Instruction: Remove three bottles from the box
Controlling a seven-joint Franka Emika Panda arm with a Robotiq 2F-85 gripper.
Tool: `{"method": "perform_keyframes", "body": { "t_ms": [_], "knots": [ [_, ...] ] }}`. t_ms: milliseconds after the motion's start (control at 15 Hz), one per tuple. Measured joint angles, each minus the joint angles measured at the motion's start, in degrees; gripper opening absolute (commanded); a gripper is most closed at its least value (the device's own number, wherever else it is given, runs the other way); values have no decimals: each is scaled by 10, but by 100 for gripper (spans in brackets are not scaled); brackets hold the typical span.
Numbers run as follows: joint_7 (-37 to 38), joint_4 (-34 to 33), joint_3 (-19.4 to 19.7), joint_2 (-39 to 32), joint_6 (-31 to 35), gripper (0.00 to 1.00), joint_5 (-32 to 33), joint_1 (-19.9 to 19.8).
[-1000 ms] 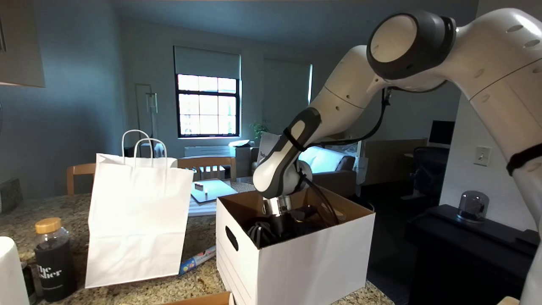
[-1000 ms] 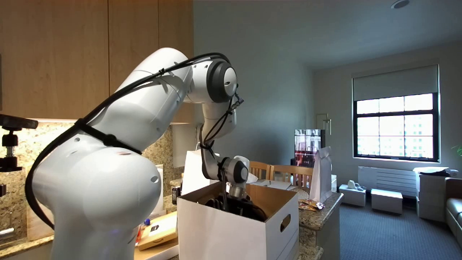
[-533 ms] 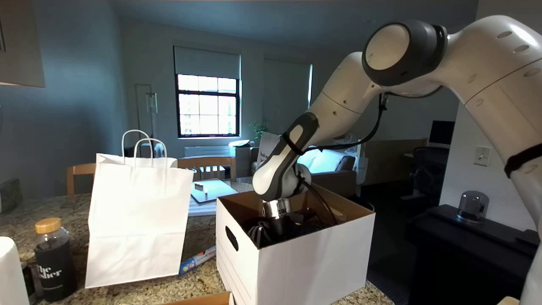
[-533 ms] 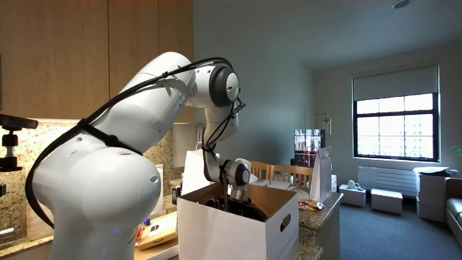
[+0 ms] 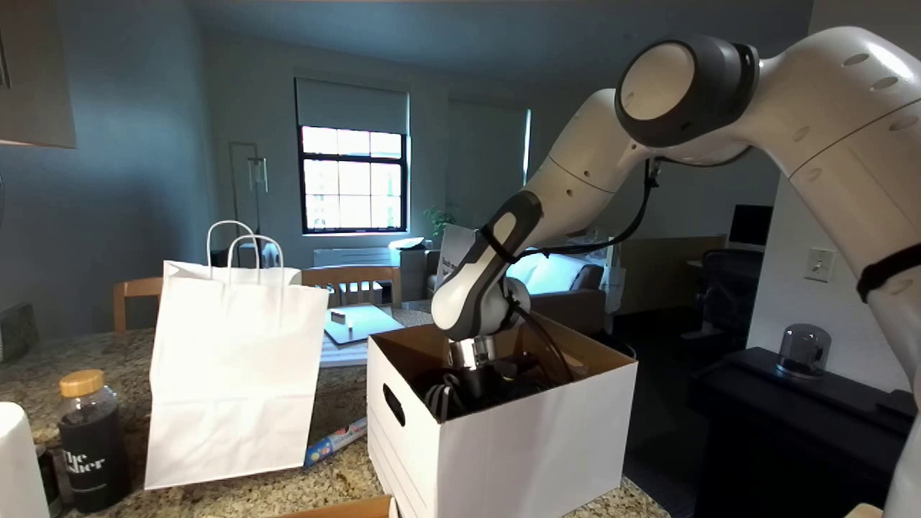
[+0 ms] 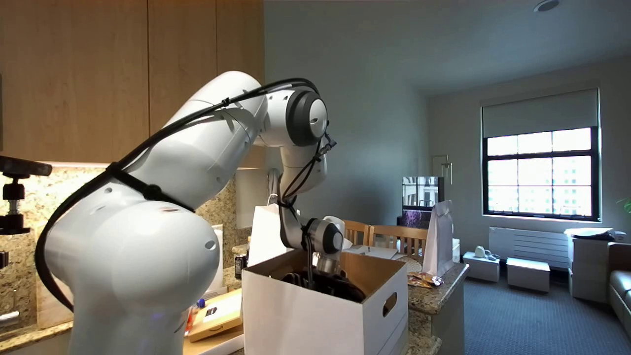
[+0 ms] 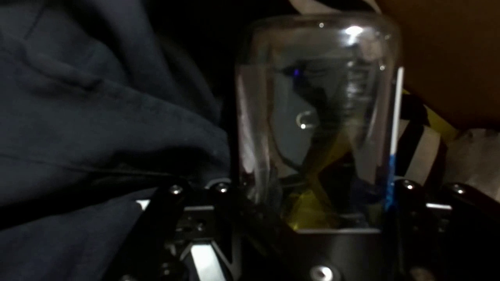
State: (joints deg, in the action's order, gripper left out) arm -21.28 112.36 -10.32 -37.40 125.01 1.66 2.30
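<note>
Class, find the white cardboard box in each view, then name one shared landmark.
In an exterior view: white cardboard box, low, right of centre.
In an exterior view: white cardboard box, bottom centre.
In the wrist view: only a brown surface, top right, probably its inner wall.
Landmark in both exterior views: black-framed window.

box (image 5: 536,453) open above; dark fabric (image 7: 97,109) crowds the claw (image 7: 315,187).

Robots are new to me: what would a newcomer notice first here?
Probably the big white robot arm, bent down into an open white box. In the wrist view, a clear bottle looms right of centre. In an exterior view, a paper bag stands left of the box.
</note>
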Motion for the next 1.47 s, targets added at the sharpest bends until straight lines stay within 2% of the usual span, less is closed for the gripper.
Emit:
{"method": "perform_keyframes", "body": {
  "t_ms": [467, 867, 1133, 1467],
  "knots": [
    [3, 7, -1, 4, 6, 32, 0, 1],
    [19, 71, -8, 69, 19, 32, 0, 5],
    [48, 97, -5, 134, -24, 32, 6, 24],
    [95, 88, 3, 225, -95, 32, 58, 54]
  ]
}}
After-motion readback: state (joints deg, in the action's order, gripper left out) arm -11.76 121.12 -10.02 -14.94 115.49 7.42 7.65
